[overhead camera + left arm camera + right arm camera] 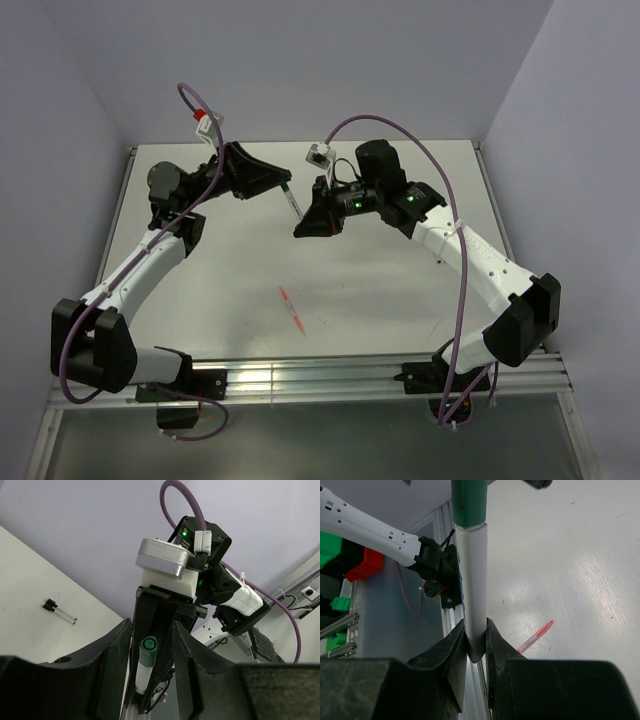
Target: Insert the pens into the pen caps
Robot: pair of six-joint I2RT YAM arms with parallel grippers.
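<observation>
1. Nearest the arm bases, the red-pink pen point(292, 310) lies flat on the pale, faintly glossy worktop point(400, 300). It is well apart from both arms. It is a very slim, slightly translucent stick, and no cap shows on it.
2. Further in and lifted above the worktop, the right jaws are pressed together on the white pen point(474, 580). They pinch the lower end of its smooth, round plastic barrel between dark, wedge-shaped fingers point(454, 652).
3. The green cap point(148, 645) sits on the pen's free end, its rim meeting the barrel. It is a short, glossy stub slightly wider than the barrel. Whether it is pushed fully home cannot be told.
4. The coming move turns on one line: the pen's long axis runs from the right jaws straight toward the left jaws, cap end first.
   - The left jaws stand spread, with a matt black finger point(112, 670) on each side of the cap and a gap showing on both sides, so they grip nothing.
   - The left arm is the nearer one to the cap.
   - Seating the cap probably calls for a squeeze and a push along that axis.
5. Farthest off, a thin whitish pen with a black cap point(59, 611) rests on the worktop, visible only from the left wrist.
</observation>
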